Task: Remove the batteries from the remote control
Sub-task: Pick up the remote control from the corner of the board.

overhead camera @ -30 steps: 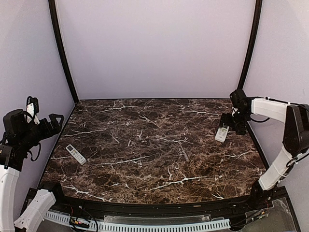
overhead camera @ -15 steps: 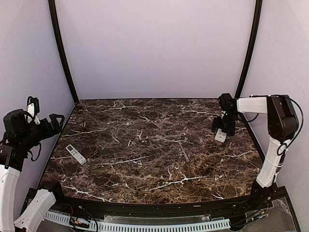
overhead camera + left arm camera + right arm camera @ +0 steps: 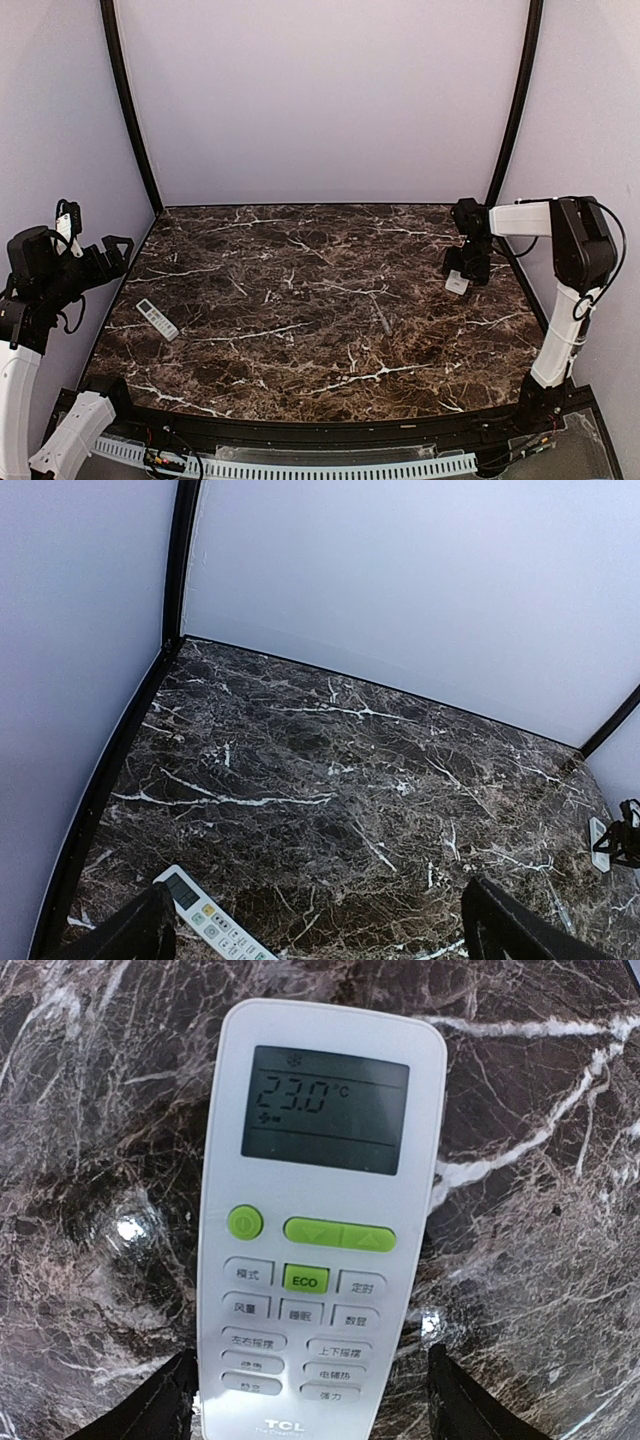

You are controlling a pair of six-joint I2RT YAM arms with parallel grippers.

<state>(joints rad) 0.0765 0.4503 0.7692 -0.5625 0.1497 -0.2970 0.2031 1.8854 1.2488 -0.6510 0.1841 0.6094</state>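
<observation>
Glossy dark marble-look table (image 3: 320, 330); smooth white plastic remote (image 3: 315, 1185).

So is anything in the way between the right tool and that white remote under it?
Nothing visible is. The right tool hangs open astride the lower end of the white remote, which lies buttons up on the marble table. No batteries show; the remote's back is hidden.

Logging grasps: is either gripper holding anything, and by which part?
Left gripper: nothing. Right gripper straddles the white remote at its button end, on the table; contact cannot be told.
</observation>
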